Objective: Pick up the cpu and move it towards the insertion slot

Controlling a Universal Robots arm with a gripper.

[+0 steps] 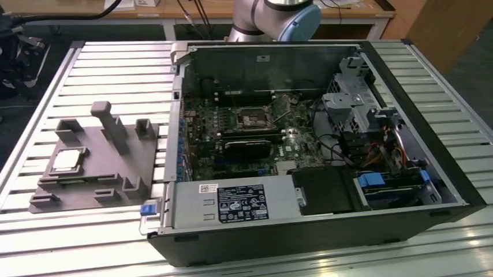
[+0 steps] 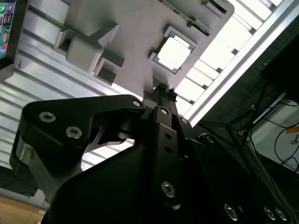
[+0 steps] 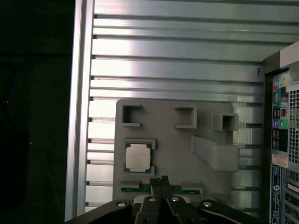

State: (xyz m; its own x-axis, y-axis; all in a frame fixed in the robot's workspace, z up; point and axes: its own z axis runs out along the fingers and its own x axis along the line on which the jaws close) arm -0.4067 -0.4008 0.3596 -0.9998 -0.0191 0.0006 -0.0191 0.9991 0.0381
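The black metal claw [image 3: 159,180] is clenched in both wrist views, its two slim fingertips [image 2: 162,88] pressed together with nothing between them. It hangs high over the cpu's side of a pale grey plastic fixture block [image 3: 173,144], with a thin green circuit strip [image 3: 133,188] that lies in a groove. The cpu [image 3: 138,156], a small flat square chip with a silvery-white metal face, sits well below the tips, apart from them, lying flat in a shallow square recess of the fixture. Around it the fixture carries several raised square pockets and one long slanted post. In the exterior view the fixture [image 1: 100,173] rests on a slatted aluminium table [image 1: 115,63], to the exterior view's left of an open black computer case [image 1: 308,242], and the cpu [image 1: 68,160] lies towards the fixture's left side. The insertion slot [image 1: 253,120], a small square socket with a dark centre and silver frame, is on the motherboard inside the case, well apart from the cpu. The grey-and-blue robot arm [image 1: 277,17] rises behind the case.
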